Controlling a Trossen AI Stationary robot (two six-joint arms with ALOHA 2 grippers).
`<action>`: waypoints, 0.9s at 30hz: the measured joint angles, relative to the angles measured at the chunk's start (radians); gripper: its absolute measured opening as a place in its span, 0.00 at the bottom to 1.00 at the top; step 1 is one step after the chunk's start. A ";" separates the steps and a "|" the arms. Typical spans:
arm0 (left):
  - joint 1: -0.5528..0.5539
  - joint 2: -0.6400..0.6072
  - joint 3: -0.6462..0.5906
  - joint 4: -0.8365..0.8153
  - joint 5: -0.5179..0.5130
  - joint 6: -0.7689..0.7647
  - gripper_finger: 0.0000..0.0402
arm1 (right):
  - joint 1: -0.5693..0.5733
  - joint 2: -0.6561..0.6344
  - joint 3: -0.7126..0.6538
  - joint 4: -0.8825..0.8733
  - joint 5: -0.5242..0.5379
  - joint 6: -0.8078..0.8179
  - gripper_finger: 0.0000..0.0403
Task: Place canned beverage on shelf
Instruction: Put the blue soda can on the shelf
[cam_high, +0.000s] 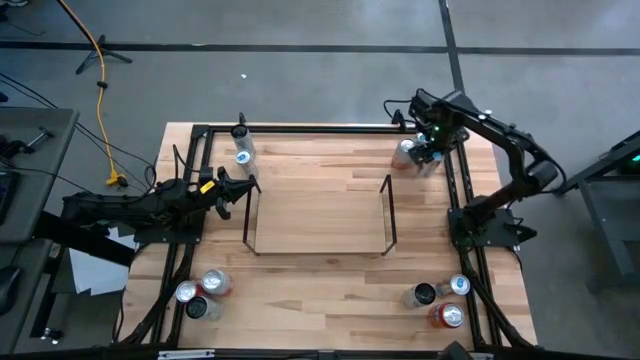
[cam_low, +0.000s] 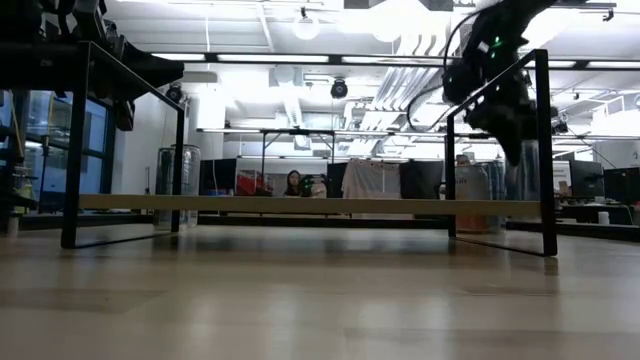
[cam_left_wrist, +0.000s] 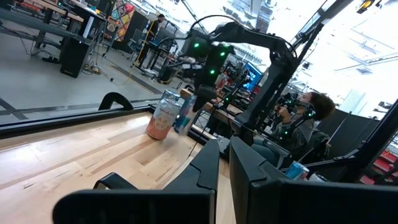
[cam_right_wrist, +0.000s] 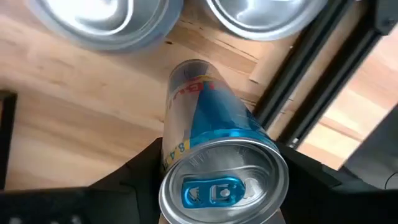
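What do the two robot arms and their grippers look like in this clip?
Both arms are matte black, built of slim jointed segments. The right arm shows small green indicator lights near its wrist. The left arm carries a yellow tag close to its gripper. The left gripper has two flat, dark, blocky fingers.

You've got a wood-plank table (cam_high: 330, 275) with the shelf (cam_high: 320, 217) mid-table, and cans in all four corners, e.g. (cam_high: 244, 155).

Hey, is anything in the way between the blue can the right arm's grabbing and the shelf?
Little that shows. The right gripper has its jaws around the blue can at the table's far right corner; the shelf board is bare. Its right wire frame stands between, as does a pink can just left of the blue one.
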 joint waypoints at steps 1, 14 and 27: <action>0.000 0.000 0.000 0.000 0.000 0.000 0.00 | 0.008 -0.016 0.012 -0.023 0.000 -0.001 0.56; 0.000 0.000 0.000 0.000 0.000 0.000 0.00 | 0.260 -0.209 0.335 -0.163 -0.059 0.111 0.56; 0.000 0.000 0.000 0.000 0.000 0.000 0.00 | 0.503 -0.212 0.573 0.125 0.019 0.142 0.56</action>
